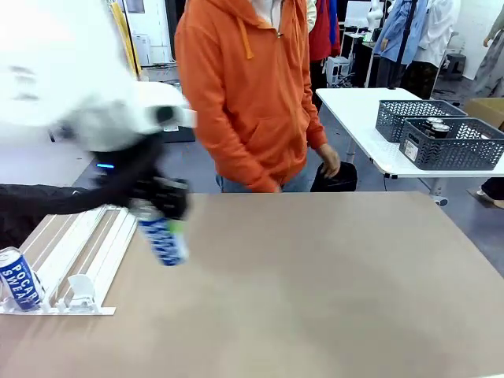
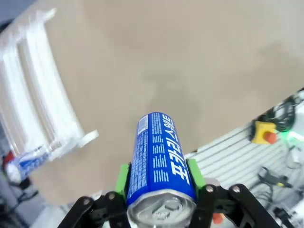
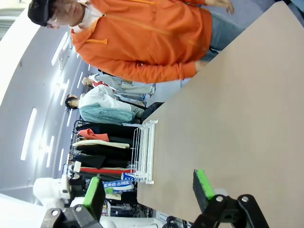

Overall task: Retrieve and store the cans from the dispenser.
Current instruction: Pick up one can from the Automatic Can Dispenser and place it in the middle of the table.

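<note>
Blue and upright, the lane can stands at the lower left of the front view, in the near end of the dispenser, against its clear lip. Just right of the rails, the left claw hangs blurred above the table, clamped on the held can, also blue with white lettering and tilted. At top centre a person in an orange hoodie stands beyond the table's far edge. Dark baskets sit on a white side table at the upper right.

In the left wrist view the dispenser fills the upper left, with the lane can at its lower-left end. At bottom centre the green pads press both sides of the held can near its silver top, the jaws narrowed to the can's width.

In the right wrist view the dispenser lies left of centre. Along the bottom edge the right claw has its jaws spread wide, with tabletop showing between them.
</note>
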Available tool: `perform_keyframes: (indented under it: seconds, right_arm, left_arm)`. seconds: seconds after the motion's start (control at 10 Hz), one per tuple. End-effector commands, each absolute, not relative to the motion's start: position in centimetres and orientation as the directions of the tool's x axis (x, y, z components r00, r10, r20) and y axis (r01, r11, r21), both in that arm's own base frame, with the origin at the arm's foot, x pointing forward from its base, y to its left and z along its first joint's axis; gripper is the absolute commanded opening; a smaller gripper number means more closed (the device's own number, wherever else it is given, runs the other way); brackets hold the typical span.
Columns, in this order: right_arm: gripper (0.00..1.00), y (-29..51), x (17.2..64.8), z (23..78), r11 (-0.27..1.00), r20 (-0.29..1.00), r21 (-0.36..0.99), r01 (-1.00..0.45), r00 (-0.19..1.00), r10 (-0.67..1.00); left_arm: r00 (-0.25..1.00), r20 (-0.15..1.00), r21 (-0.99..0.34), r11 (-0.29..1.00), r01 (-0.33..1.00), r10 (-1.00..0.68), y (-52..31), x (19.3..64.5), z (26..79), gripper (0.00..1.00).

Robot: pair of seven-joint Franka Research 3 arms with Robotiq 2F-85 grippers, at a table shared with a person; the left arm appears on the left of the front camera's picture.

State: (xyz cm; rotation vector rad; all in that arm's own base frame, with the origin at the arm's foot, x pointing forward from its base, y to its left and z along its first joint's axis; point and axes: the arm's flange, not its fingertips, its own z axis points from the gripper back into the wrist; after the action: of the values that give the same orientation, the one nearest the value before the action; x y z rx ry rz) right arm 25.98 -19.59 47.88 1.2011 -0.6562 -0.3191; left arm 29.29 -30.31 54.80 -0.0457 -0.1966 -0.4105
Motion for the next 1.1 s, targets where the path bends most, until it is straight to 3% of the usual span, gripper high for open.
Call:
perform_keyframes:
  seconds: [0.0, 0.2, 0.4, 1.0]
  right_arm:
    - [1.0, -19.6, 26.2, 48.2, 0.333, 0.304, 0.935, -0.124, 0.764, -0.569]
    - [1.0, -19.6, 26.2, 48.2, 0.333, 0.304, 0.935, -0.124, 0.764, -0.569]
    - [1.0, -19.6, 26.2, 48.2, 0.333, 0.304, 0.935, -0.124, 0.764, -0.569]
    - [1.0, -19.6, 26.2, 48.2, 0.333, 0.304, 0.935, -0.124, 0.764, -0.569]
  left_arm:
    - [0.889, 0.188, 0.131, 0.908, 0.399, -0.418, -37.8, 35.0, 52.5, 0.0]
    - [0.786, 0.186, 0.127, 0.808, 0.576, -0.589, -44.4, 35.5, 47.2, 0.0]
    - [0.726, 0.157, 0.15, 0.742, 0.653, -0.67, -46.3, 36.4, 44.1, 0.0]
    - [0.743, 0.065, 0.097, 0.745, 0.66, -0.666, -46.6, 37.5, 41.9, 0.0]
